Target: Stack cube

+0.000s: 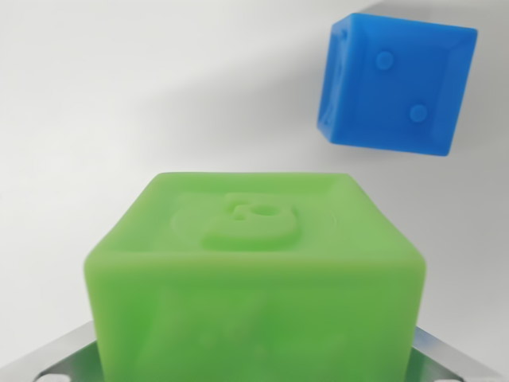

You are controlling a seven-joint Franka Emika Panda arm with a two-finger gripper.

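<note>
Left finger (60,360): I see only a metal sliver poking out at the bottom corner, on the wrist view's left of the cube.
Green cube (254,278): fills the lower middle of my view — raised emblem on its top face, sitting between the two metal fingers.
Gripper (254,350): fingers flank the green cube on both sides and look pressed against it; I read that as a closed grip.
Blue cube (395,83): upper right, tilted in frame, two round dimples visible — well apart from the green one.
Surface (95,119): plain white.
</note>
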